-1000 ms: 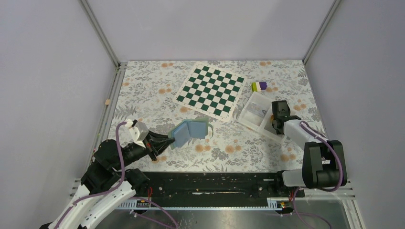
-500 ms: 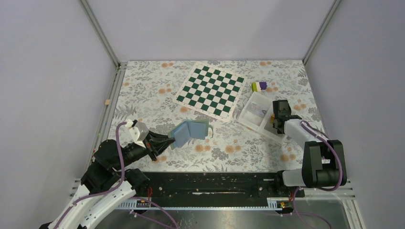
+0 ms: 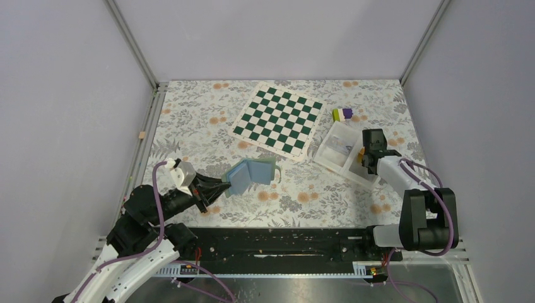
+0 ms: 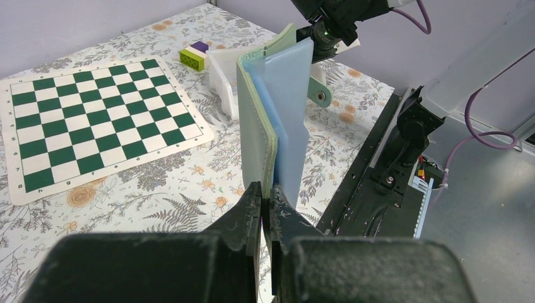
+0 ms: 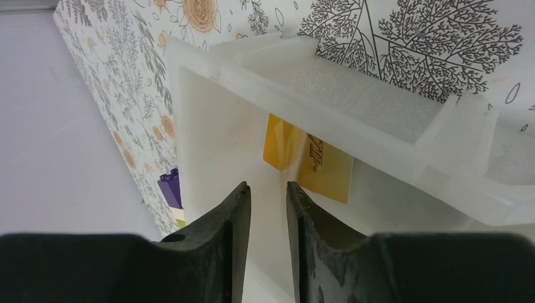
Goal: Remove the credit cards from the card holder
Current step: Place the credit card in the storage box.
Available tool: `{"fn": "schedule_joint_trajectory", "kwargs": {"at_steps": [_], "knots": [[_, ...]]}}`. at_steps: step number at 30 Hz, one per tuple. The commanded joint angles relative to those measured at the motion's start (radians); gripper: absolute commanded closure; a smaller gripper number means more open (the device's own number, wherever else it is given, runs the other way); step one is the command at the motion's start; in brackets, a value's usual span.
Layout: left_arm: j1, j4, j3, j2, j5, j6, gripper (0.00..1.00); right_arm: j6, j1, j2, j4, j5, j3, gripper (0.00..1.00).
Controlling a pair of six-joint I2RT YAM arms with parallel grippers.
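Left gripper [image 4: 265, 196] pinched card holder [image 4: 284, 120] by its edge; right gripper [image 5: 268, 189], slightly parted and empty, hung by orange-yellow credit card [image 5: 325, 167] in white tray [image 5: 202, 126].

Chequered mat [image 3: 277, 119], tray [image 3: 324, 152], purple-green block [image 3: 342, 114]

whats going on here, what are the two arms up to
The left claw is clamped on the bottom edge of the card holder, holding it upright and partly open like a book. The right claw is down at the white tray, slightly open with nothing in it. An orange-yellow credit card sits in the tray just beyond it, so at least one card is out of the holder.
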Motion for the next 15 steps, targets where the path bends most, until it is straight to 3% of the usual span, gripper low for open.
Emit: {"fn": "schedule_joint_trajectory", "kwargs": {"at_steps": [1,7,9,15], "knots": [[-0.004,0.039,-0.002,-0.016,-0.019,0.007,1.0,-0.01,-0.005,-0.011,-0.047,-0.01,0.031,0.66],[-0.003,0.039,-0.004,-0.023,-0.028,0.008,1.0,-0.012,-0.005,-0.005,-0.034,-0.019,0.011,0.67],[-0.004,0.039,-0.003,-0.019,-0.029,0.009,1.0,-0.087,-0.006,-0.019,0.008,0.003,0.013,0.66],[-0.004,0.036,-0.004,-0.022,-0.033,0.011,1.0,-0.757,-0.039,-0.086,0.268,-0.067,0.09,0.58]]}}
